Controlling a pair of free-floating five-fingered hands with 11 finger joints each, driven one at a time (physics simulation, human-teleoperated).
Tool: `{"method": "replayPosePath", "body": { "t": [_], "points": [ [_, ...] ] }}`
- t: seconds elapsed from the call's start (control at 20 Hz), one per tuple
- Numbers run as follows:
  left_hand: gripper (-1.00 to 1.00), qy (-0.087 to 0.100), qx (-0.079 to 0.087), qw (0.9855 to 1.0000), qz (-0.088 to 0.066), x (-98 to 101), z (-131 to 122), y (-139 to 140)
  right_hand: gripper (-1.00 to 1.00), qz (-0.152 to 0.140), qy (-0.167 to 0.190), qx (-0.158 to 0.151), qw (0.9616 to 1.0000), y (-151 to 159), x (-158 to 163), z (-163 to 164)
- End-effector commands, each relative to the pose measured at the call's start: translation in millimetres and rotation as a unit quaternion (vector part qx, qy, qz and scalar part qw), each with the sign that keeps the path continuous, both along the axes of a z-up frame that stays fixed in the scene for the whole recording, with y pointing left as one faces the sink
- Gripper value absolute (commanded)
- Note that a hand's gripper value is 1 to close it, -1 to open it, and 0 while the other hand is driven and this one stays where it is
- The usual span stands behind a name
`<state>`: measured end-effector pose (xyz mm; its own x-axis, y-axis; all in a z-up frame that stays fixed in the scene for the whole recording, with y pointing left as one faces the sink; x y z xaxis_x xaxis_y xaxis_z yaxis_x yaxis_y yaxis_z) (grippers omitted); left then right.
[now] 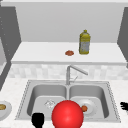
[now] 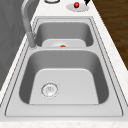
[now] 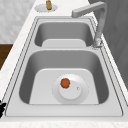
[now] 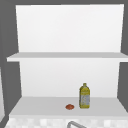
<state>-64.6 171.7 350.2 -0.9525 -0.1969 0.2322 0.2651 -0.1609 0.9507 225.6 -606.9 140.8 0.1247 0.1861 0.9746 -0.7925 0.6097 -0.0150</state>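
A big red ball point(image 1: 67, 115) sits low in the front view, covering the sink's front rim between the two basins. My left hand point(image 1: 38, 120) is a dark shape just left of the ball, over the front rim of the left basin and slightly apart from it. My right hand point(image 1: 123, 106) juts in at the right edge over the counter, fingers spread and holding nothing. It also appears at the near left corner of the right side view point(image 3: 2, 108). In the left side view it point(image 2: 87, 2) is beside a far plate point(image 2: 83, 8) that carries a small red thing point(image 2: 76, 4).
The right basin holds a white plate point(image 3: 75, 92) with an orange piece point(image 3: 65, 83) on it. The left basin point(image 2: 75, 85) has a drain point(image 2: 49, 89). A faucet point(image 1: 68, 73) rises behind the divider. A plate point(image 1: 6, 111) with a brown item is on the left counter. The shelf point(image 1: 45, 53) holds a yellow bottle point(image 1: 84, 42) and an orange thing point(image 1: 69, 53).
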Motion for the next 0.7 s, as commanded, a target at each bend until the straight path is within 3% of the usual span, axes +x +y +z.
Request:
{"method": "replayPosePath", "body": {
  "t": [0.0, 0.65],
  "points": [
    [0.0, 0.0, 0.0, 1.0, 0.0, 0.0, 0.0, 0.0, -1.0, 0.018, -0.039, -0.062, 0.9971, 2.2, -3.6, 0.0],
    [0.0, 0.0, 0.0, 1.0, 0.0, 0.0, 0.0, 0.0, -1.0, 0.039, -0.025, -0.14, 0.9891, 3.1, -15.8, 0.2]
  ]
}}
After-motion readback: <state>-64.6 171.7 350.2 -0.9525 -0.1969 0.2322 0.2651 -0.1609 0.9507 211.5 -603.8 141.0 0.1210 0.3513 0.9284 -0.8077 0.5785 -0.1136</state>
